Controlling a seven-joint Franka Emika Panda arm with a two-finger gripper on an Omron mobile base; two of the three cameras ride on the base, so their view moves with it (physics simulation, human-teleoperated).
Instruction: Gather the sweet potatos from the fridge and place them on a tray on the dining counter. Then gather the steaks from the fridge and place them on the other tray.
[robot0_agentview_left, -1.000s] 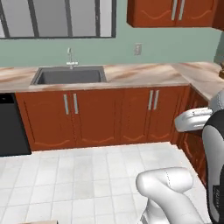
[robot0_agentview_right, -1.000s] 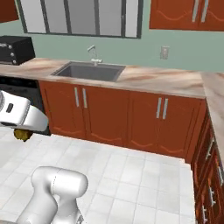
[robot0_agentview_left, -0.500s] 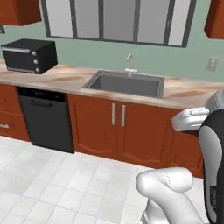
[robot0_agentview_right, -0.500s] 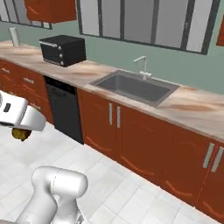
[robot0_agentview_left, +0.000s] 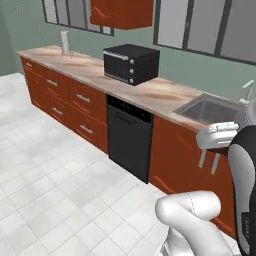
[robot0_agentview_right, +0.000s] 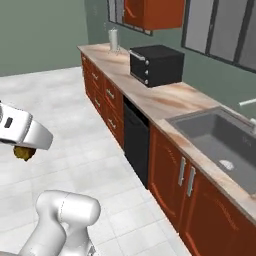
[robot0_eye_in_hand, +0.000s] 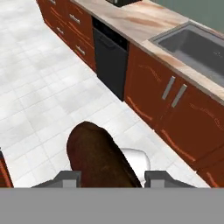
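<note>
Brown sweet potato (robot0_eye_in_hand: 98, 157) — black dishwasher (robot0_agentview_left: 129, 142), red-brown cabinets (robot0_agentview_left: 65, 97), tan marbled counter (robot0_agentview_left: 150, 92).

One brown oblong sweet potato (robot0_eye_in_hand: 98, 159) is present, held between the two fingers of the single hand (robot0_eye_in_hand: 113, 178).

On the tan marbled counter (robot0_agentview_left: 150, 94):
- One black boxy toaster oven (robot0_agentview_left: 131, 63).
- One upright pale grey cylinder (robot0_agentview_left: 64, 42).
- One grey sunken steel sink (robot0_agentview_right: 223, 141) with one faucet (robot0_agentview_left: 246, 90).

Below the surface: one black dishwasher front (robot0_agentview_left: 129, 143). One red-brown upper wall cabinet (robot0_agentview_left: 121, 12) hangs above.
</note>
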